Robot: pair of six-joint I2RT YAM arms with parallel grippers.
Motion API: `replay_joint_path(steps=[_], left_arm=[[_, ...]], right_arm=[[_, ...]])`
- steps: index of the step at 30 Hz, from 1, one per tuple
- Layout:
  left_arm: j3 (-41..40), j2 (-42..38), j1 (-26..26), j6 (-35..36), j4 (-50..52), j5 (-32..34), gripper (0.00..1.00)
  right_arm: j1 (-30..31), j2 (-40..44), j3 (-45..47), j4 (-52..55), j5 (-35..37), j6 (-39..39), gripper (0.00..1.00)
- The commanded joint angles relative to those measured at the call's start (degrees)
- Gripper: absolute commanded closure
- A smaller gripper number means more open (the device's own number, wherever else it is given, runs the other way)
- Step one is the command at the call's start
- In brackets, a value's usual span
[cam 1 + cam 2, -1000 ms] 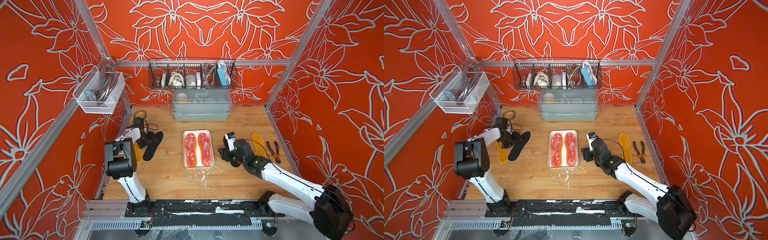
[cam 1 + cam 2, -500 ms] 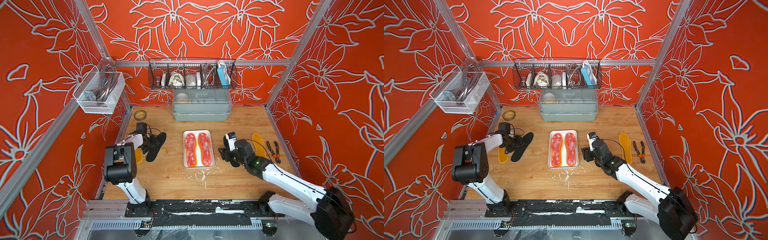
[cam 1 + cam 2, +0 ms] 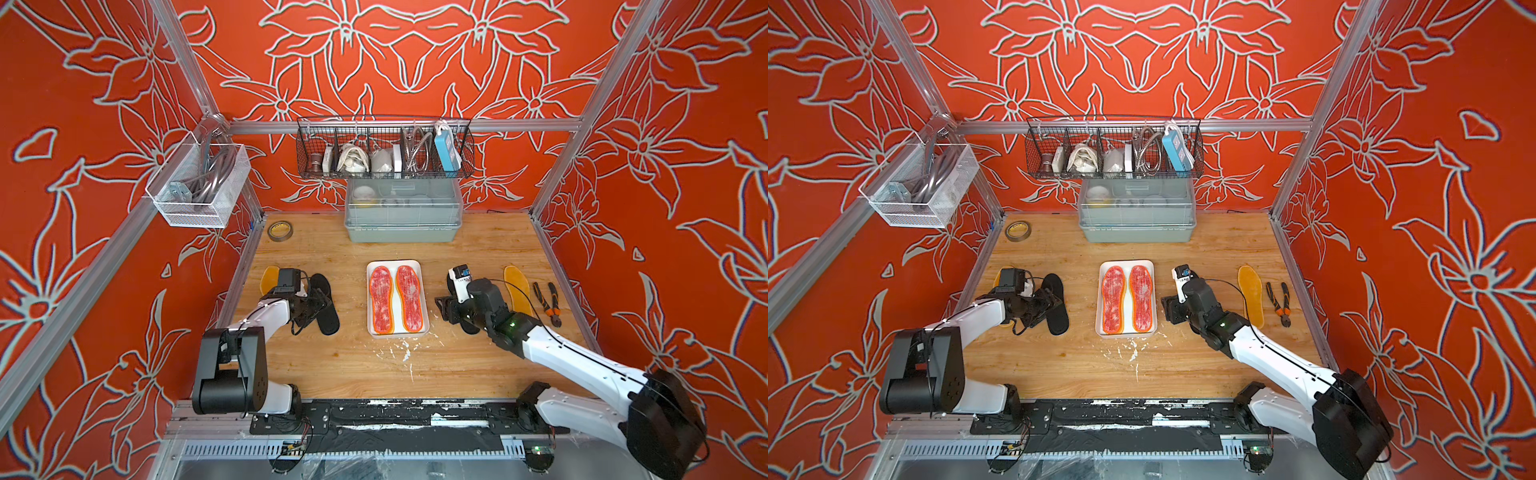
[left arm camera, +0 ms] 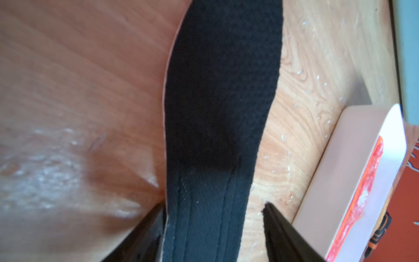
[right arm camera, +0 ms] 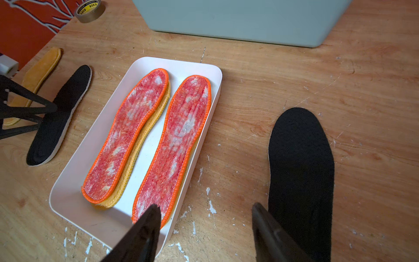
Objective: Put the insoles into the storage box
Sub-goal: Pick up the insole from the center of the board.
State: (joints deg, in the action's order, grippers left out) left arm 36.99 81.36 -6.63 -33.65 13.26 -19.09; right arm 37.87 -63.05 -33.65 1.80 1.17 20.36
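1. Left wrist view: now reaches black insole (image 4: 222, 102) on bench (image 4: 306, 90) with left claw (image 4: 214, 206), open astride it, not gripping yet.
2. Keeps right claw (image 5: 205, 206) open, empty, beside storage box (image 5: 72, 181).
3. Means closing next.

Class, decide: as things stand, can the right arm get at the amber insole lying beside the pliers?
Probably yes: the amber insole lies flat with nothing on it, near the open, empty right gripper; the pliers lie apart from it.
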Motion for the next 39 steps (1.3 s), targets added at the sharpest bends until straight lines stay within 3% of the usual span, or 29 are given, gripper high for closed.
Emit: replay_joint_path(steps=[1,9,20,23,26,28,30,34,39], left_arm=[[-1.7,-0.6,0.1,-1.9,-3.6,1.5,0.3],[-6.1,-5.5,-2.0,-3.4,-10.7,2.2,0.31],[-4.0,4.0,-3.9,-1.3,-12.5,-2.0,0.33],[-2.9,6.1,-2.4,-0.7,-12.4,-0.9,0.42],[-2.5,7.9,-1.1,-1.1,-13.1,0.2,0.61],[-2.3,8.8,-0.9,-1.3,-13.4,0.1,0.84],[-1.9,8.7,-0.9,-1.1,-13.3,0.1,0.93],[-1.9,7.1,-1.0,-0.5,-13.2,-1.2,1.0],[-2.1,4.9,-1.1,-0.3,-14.9,-6.9,1.0]], right_arm=[[0.0,-0.6,0.2,-0.8,-1.9,-1.5,0.34],[1.0,0.6,0.7,-2.0,-4.0,-3.3,0.34],[1.2,1.9,1.7,-3.6,-5.6,-3.1,0.33],[1.2,2.0,1.8,-3.9,-5.7,-3.0,0.33],[1.2,1.9,2.1,-4.3,-5.6,-3.0,0.33],[1.2,1.6,2.1,-4.3,-5.4,-2.9,0.33],[1.2,1.2,1.7,-4.0,-5.5,-3.0,0.33],[1.2,-0.7,-0.5,-2.1,-6.4,-2.2,0.33],[1.2,-4.6,-5.8,2.6,-9.8,-0.4,0.33]])
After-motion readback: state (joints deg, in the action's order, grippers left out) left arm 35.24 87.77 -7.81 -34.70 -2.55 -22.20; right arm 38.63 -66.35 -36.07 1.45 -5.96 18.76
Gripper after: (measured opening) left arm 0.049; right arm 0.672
